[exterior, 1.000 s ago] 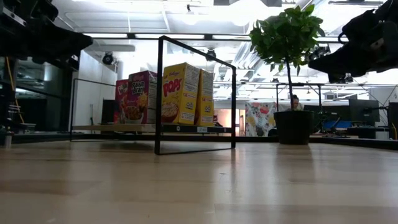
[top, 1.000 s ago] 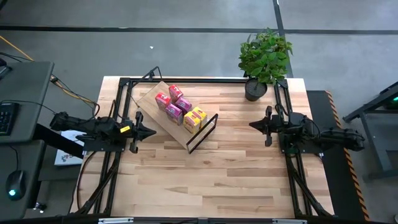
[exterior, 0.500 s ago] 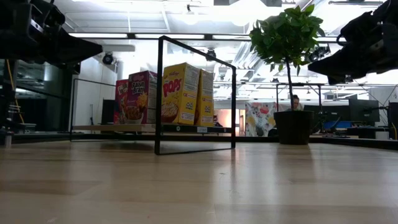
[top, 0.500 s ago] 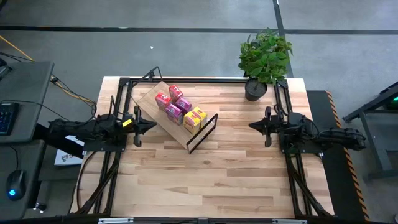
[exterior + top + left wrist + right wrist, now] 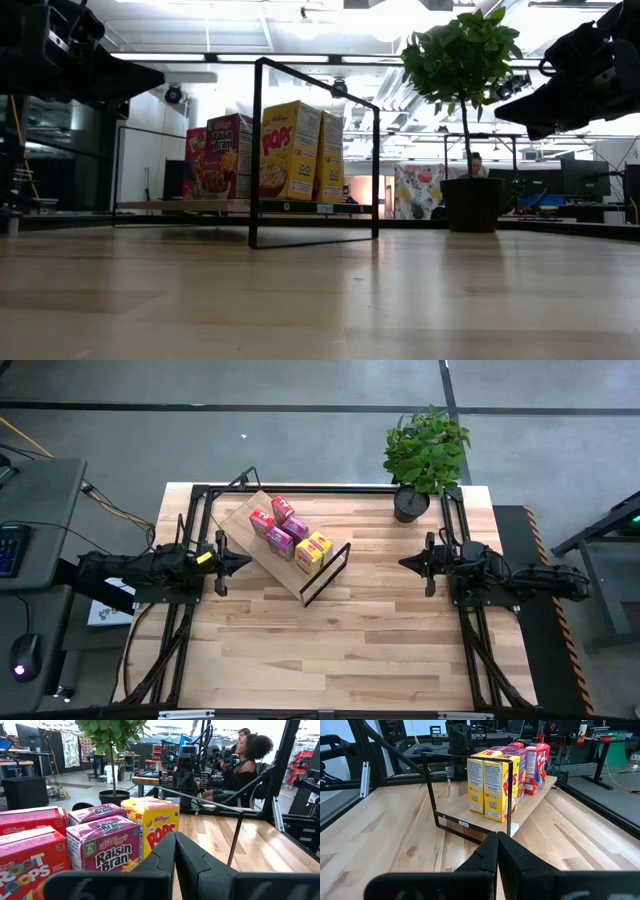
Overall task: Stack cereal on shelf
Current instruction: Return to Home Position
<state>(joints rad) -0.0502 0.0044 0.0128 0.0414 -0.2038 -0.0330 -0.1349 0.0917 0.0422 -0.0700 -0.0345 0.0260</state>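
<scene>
The shelf [image 5: 243, 517], a light wood board with a black wire frame [image 5: 326, 572] at its near right end, lies slantwise on the table's far left part. Six small cereal boxes stand upright on it in two rows: two red [image 5: 262, 521], two pink-purple [image 5: 279, 543], two yellow [image 5: 311, 553]. They also show in the low view [image 5: 290, 150] and in both wrist views [image 5: 150, 827] [image 5: 492, 782]. My left gripper [image 5: 247, 563] hovers shut and empty just left of the shelf. My right gripper [image 5: 402, 563] hovers shut and empty at the table's right side, well away from the shelf.
A potted green plant [image 5: 425, 455] stands at the far right corner. A black metal frame [image 5: 300, 488] runs along the table's edges. Bare tabletop [image 5: 330, 650] spreads over the near half. A person [image 5: 247, 757] sits beyond the table in the room.
My left gripper has shifted a little toward the table's far edge, staying shut and just left of the shelf. The boxes and the shelf have not moved.
</scene>
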